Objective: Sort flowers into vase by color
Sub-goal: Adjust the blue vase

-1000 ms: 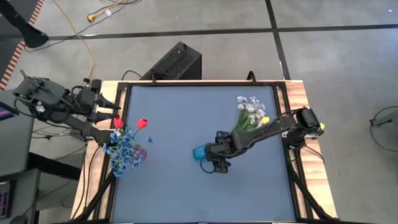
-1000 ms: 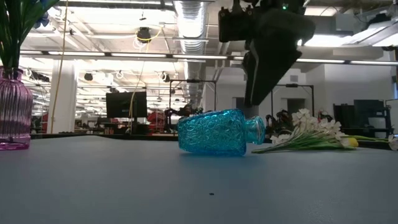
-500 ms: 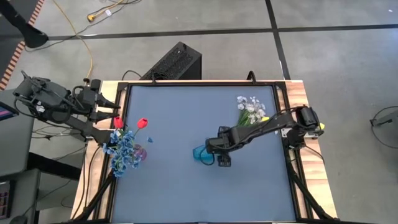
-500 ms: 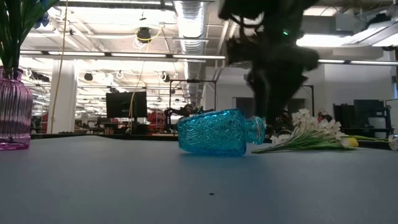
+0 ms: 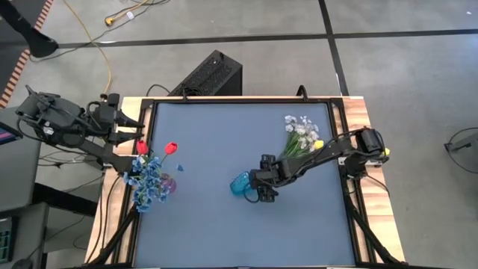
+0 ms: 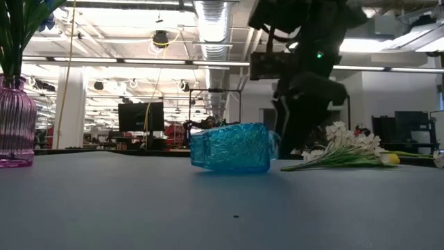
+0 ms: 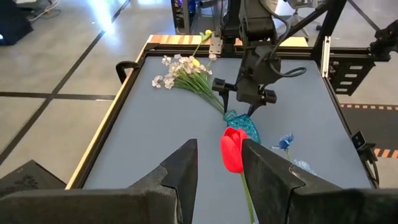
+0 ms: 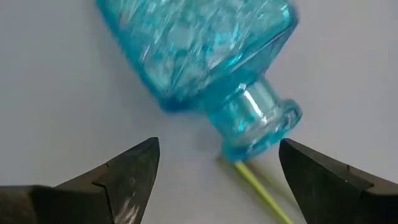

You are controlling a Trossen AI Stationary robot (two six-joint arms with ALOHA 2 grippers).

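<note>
Blue vase down on its side mid-table, I need it upright before more flowers go in.

Left: my left gripper (image 7: 217,163) waits at the table's left edge, fingers part open just behind a red tulip (image 7: 234,149), holding nothing; the pink vase (image 6: 15,121) beside it already holds blue sprays (image 5: 149,184). Centre: blue vase (image 5: 240,183) lies tipped over, neck (image 8: 258,121) toward the right. My right gripper (image 5: 263,193) hovers just over it, fingers (image 8: 127,177) wide apart, nothing held. Right, far side: white sprays (image 5: 300,131) and a yellow tulip (image 5: 319,144) lie on the table (image 5: 224,232), stems reaching toward the vase. To do this well I'd straddle the neck squarely, close gently since glass may roll, keep the loose green stem (image 8: 261,190) out of the pinch, then tilt up slowly.
</note>
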